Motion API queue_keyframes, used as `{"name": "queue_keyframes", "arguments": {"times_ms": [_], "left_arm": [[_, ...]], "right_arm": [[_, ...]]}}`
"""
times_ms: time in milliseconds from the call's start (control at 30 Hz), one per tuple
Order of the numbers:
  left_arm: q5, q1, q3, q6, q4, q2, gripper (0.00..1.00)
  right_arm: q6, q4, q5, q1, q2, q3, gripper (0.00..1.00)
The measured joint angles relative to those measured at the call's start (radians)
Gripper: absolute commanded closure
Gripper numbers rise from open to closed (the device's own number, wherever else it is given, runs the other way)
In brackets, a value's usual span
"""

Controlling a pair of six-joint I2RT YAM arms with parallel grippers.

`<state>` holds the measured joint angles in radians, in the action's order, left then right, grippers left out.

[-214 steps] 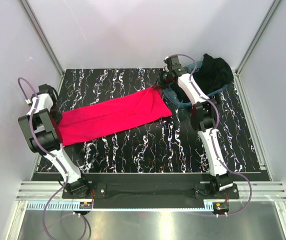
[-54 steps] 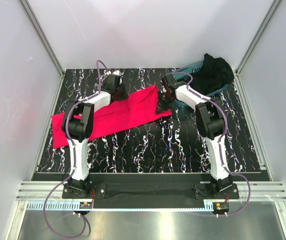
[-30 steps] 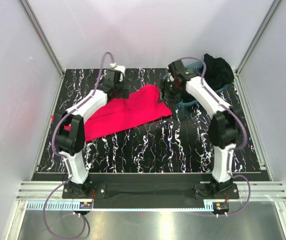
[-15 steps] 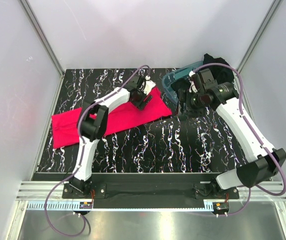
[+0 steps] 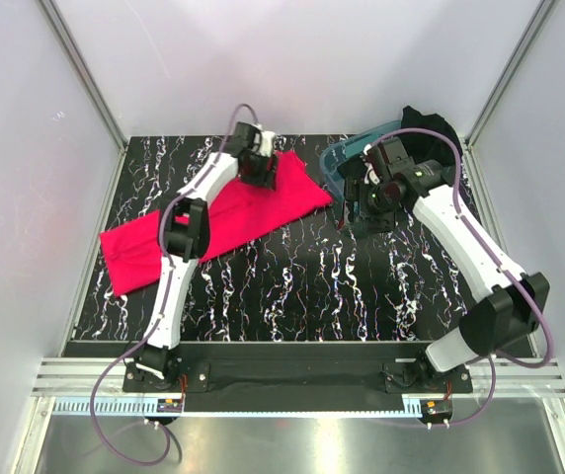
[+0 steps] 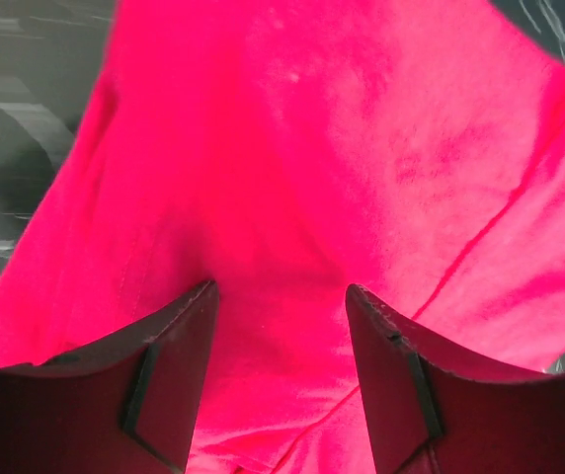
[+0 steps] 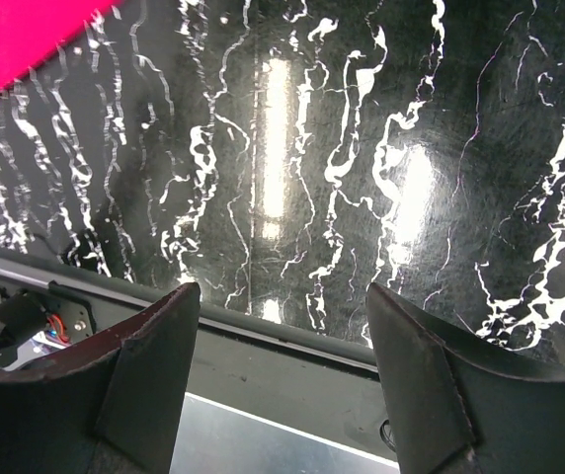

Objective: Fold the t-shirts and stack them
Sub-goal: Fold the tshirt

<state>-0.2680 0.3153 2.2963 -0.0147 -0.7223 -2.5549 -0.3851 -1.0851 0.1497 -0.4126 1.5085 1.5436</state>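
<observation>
The pinkish-red t-shirt [image 5: 223,217], folded into a long strip, lies slantwise across the table from near left to far middle. My left gripper [image 5: 263,170] is down on its far right end. In the left wrist view the jaws [image 6: 281,288] stand open with wrinkled red cloth [image 6: 362,148] filling the gap between them. My right gripper [image 5: 358,203] hangs open and empty above the table, just right of the shirt's end; its view shows a red corner [image 7: 16,39]. The black t-shirt [image 5: 429,133] is bunched in the teal tub.
The clear teal tub [image 5: 337,163] stands at the far right, close behind the right gripper. The black marbled table [image 5: 312,286] ends at a metal rail [image 7: 292,336] along its near edge. Side walls close in left and right.
The right gripper has left the shirt's far end and swung up and to the right. The left gripper has travelled along the strip to its far right end, and its jaws have widened.
</observation>
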Motion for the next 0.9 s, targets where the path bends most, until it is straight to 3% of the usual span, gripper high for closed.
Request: {"name": "queue_keyframes", "arguments": {"times_ms": [133,333,433,467,600,733,833,867,900], "left_arm": [[-0.020,-0.111,0.027,0.158,0.048,-0.018,0.35],[0.045,-0.214,0.002,0.301,0.115,0.034,0.19],[0.116,-0.188,-0.103,0.303,0.098,0.164,0.20],[0.154,-0.171,-0.147,0.303,0.079,0.231,0.22],[0.327,-0.113,-0.393,0.320,0.029,0.537,0.27],[0.519,-0.113,-0.721,0.383,-0.026,0.837,0.37],[0.612,-0.146,-0.935,0.436,-0.102,0.958,0.76],[0.631,-0.157,-0.989,0.443,-0.116,0.969,0.76],[0.640,-0.168,-1.039,0.447,-0.125,0.970,0.85]], "right_arm": [[0.000,0.008,0.001,0.000,0.048,0.000,0.24],[0.000,0.009,0.004,0.000,0.064,0.013,0.24],[-0.002,0.010,0.025,0.000,0.064,0.032,0.17],[-0.005,0.010,0.032,0.000,0.064,0.037,0.01],[-0.009,0.010,0.074,0.000,0.064,0.047,0.00],[-0.007,-0.007,0.088,0.000,0.064,0.047,0.00],[0.005,-0.030,0.088,0.000,0.063,0.048,0.00],[0.006,-0.035,0.088,0.000,0.063,0.048,0.00],[0.011,-0.045,0.088,0.000,0.063,0.049,0.00]]}}
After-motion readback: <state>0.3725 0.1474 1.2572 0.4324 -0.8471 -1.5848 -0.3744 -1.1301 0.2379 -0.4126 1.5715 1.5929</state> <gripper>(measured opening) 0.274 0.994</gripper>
